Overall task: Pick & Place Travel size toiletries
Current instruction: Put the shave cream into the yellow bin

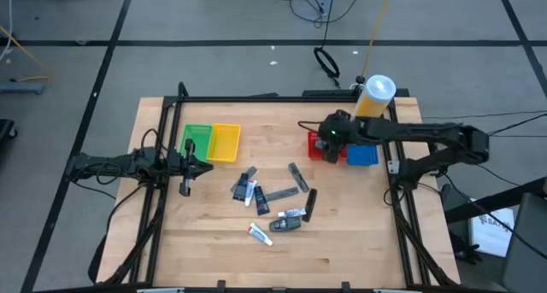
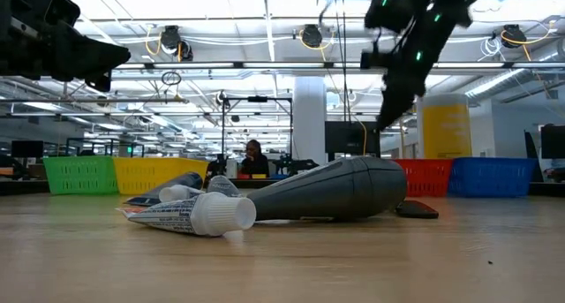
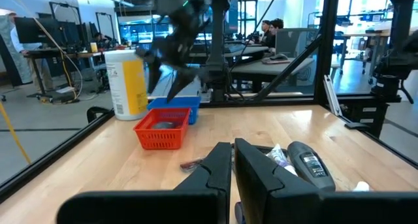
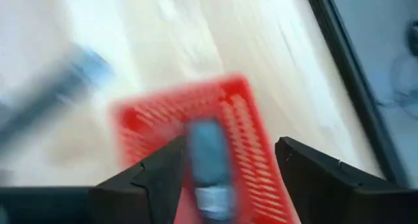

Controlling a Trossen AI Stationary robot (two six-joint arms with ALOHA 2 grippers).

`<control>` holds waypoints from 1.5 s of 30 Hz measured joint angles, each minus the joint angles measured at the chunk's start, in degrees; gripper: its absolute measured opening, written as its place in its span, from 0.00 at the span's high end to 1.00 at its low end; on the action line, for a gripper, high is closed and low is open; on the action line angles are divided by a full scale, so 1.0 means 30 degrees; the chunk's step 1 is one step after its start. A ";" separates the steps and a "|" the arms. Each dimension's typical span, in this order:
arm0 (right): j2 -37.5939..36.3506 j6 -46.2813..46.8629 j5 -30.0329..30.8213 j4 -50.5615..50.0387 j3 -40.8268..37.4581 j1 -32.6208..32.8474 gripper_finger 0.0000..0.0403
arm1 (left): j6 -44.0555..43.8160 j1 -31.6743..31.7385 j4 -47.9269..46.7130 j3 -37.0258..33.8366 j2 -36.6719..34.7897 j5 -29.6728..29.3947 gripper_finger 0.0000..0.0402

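Right gripper (image 1: 329, 139) above the red basket (image 1: 318, 148), fingers spread; a blurred grey-blue item, probably 1 toiletry, lies in the basket below them, already released. Left gripper (image 1: 185, 186) waits by the green basket (image 1: 196, 139), fingers clenched. About 8 toiletries (image 1: 272, 201) left mid-worktop.

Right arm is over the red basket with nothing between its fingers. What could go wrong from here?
The right gripper is open above the red basket, with a small toiletry already in the basket below its empty fingers; if off-centre, the next item might clip the rim and land on the table. The blue basket touches the red one, so a wrong-bin drop is possible.
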 joint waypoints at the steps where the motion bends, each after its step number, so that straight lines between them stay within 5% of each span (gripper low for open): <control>1: -0.0469 0.0826 -0.0260 0.0840 -0.0171 0.0579 0.45 | 0.0000 0.0002 0.0023 0.0000 0.0007 0.0002 0.94; 7: -0.1475 0.2695 -0.0387 1.2515 -0.4506 0.5126 0.50 | -0.0249 0.0000 0.1706 -0.0007 0.0007 -0.0335 0.94; 11: 0.0548 0.2719 -0.0296 2.2902 -0.8285 0.7345 0.52 | -0.0100 0.0007 0.2706 -0.0007 0.0007 -0.0309 0.94; 15: 0.3798 0.3105 0.1331 2.9179 -0.9687 0.8841 0.54 | -0.2777 0.0007 0.5274 -0.0015 0.0209 0.0014 0.94; 20: 0.7435 0.3076 0.3268 3.0999 -0.8899 0.9723 0.56 | -0.3033 -0.0322 0.7533 0.0000 0.1629 -0.0312 0.94; 27: 1.0474 0.3063 0.3342 3.1342 -0.7842 0.9524 0.58 | -0.3146 -0.1821 0.9119 0.0778 0.7424 -0.5144 0.94; 30: 1.1162 0.3070 0.3378 3.1954 -0.7827 0.9229 0.58 | -0.3958 -0.2748 0.7043 0.2690 1.0579 -0.7306 0.94; 34: 1.1778 0.3087 0.3379 3.2097 -0.7827 0.8886 0.58 | -0.6499 -0.3781 0.0520 0.6816 1.4817 -0.9367 0.94; 40: 1.2321 0.3560 0.3340 3.2183 -0.7827 0.8802 0.58 | -1.3021 -0.4589 -0.8648 1.2360 2.0556 -0.8208 0.94; 45: 1.2859 0.3989 0.3242 3.2102 -0.7849 0.8822 0.58 | -1.5869 -0.4647 -0.9077 1.3580 2.3994 -0.4678 0.94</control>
